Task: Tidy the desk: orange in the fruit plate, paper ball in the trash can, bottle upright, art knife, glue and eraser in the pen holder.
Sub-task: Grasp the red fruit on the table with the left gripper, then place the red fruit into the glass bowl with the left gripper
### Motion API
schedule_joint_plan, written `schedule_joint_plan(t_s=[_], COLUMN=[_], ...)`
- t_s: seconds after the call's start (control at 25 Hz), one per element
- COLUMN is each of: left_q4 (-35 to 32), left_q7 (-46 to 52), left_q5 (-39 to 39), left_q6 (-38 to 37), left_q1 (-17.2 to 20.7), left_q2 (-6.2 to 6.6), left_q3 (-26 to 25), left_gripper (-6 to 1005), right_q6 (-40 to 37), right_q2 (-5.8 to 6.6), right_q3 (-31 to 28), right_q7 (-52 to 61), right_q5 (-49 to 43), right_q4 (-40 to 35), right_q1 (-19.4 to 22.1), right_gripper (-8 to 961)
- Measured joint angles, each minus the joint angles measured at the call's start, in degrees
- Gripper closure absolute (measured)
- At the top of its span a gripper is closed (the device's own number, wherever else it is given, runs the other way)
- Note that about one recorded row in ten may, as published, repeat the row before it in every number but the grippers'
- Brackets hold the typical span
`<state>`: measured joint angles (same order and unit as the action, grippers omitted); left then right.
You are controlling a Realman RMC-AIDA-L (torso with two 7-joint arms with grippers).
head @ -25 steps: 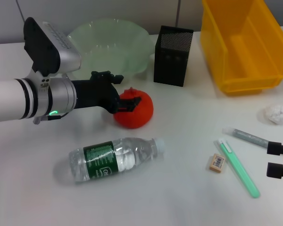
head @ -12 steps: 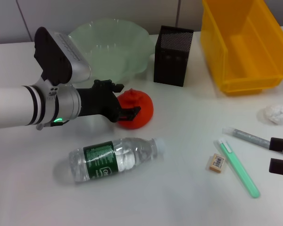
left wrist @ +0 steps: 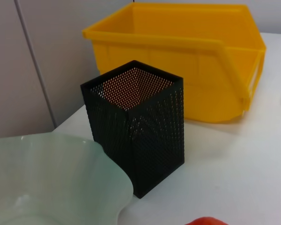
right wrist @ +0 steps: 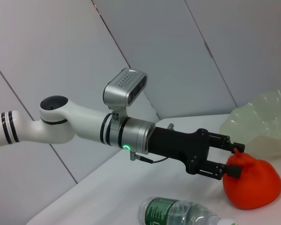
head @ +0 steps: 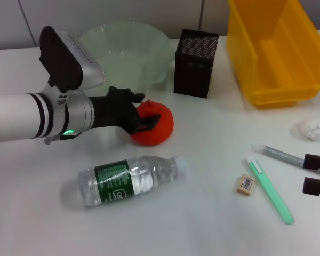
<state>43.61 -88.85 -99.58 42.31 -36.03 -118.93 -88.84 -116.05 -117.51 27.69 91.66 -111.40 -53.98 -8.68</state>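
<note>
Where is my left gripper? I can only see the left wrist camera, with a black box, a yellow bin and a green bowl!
Observer: The left gripper is at the orange, with its fingers still open around the fruit's top on the side nearest the arm.
Operator: Is the orange in the bowl?
Observer: No. It sits on the desk, just in front of the fruit plate.
Operator: What's the other arm doing?
Observer: The right gripper is parked at the right edge of the desk with its fingers open, next to the end of the grey glue stick. The bottle lies on its side.
</note>
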Motion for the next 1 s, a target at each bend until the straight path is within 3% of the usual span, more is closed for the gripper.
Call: schedule_joint_plan(t_s=[0.04, 0.12, 0.84, 1.0], left_q4=[0.32, 0.36, 2.01, 8.88], left_q7=[0.06, 0.11, 1.42, 3.85], left_q5=[0.01, 0.01, 0.23, 0.15], left_q6=[0.18, 0.58, 4.47, 5.93], left_q1=[0.06, 0.10, 0.89, 4.01], left_q2=[0.01, 0.01, 0.14, 0.33], left_q3=[0.02, 0.06, 0.08, -0.09], left_gripper=[207, 386, 786, 828], right_q6=[0.00, 0.05, 0.21, 0.22], right_q2=[0.00, 0.00, 0.52, 0.54], right_q3=[0.00, -0.29, -2.22, -2.40], right_q7=[0.00, 0.00, -0.69, -0.75], right_q5=[0.00, -0.01, -0.07, -0.07], right_q4=[0.00, 0.03, 1.82, 1.94], right_q1=[0.00, 0.03, -0.38, -0.37], right_gripper=[196, 196, 197, 197])
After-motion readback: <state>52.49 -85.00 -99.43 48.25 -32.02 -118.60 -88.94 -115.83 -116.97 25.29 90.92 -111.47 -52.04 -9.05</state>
